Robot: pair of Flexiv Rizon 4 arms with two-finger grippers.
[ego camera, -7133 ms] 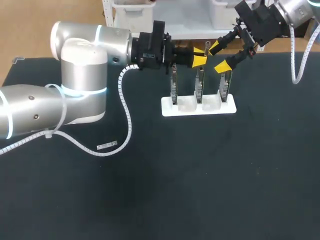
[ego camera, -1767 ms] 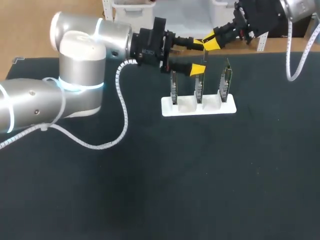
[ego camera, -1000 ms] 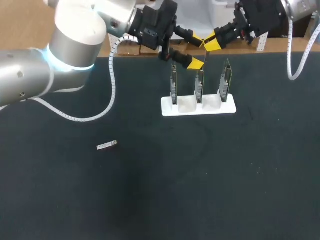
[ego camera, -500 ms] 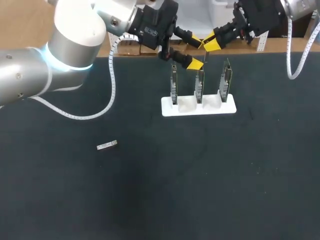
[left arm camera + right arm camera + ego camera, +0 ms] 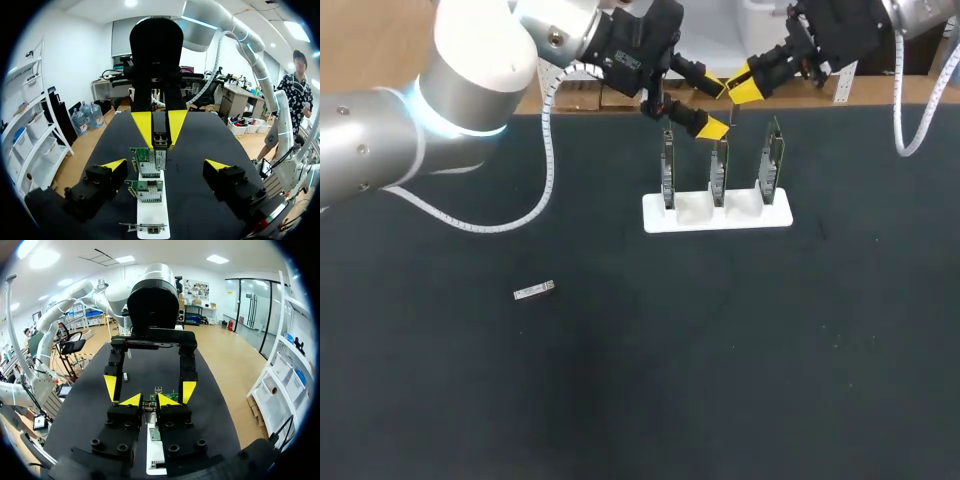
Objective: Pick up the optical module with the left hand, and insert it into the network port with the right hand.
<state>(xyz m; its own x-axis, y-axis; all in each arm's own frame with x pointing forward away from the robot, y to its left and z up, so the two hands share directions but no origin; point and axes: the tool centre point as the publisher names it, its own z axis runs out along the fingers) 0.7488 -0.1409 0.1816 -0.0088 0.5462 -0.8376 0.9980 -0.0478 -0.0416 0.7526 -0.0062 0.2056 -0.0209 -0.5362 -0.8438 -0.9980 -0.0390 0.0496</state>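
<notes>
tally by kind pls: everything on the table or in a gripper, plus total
Network cards: 3
White holder: 1
Optical modules: 2, one lying loose, one held in the right gripper
Total: 6

Blk table [image 5: 720,350]; wht stand [image 5: 715,217] w/ green boards [image 5: 144,191]; silver module [image 5: 534,291].

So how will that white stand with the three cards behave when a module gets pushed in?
Likely light: a small white stand with a flat base. The three cards stand tall and thin, so a push high up might tip or slide it. Bare thin boards, so probably fragile.
</notes>
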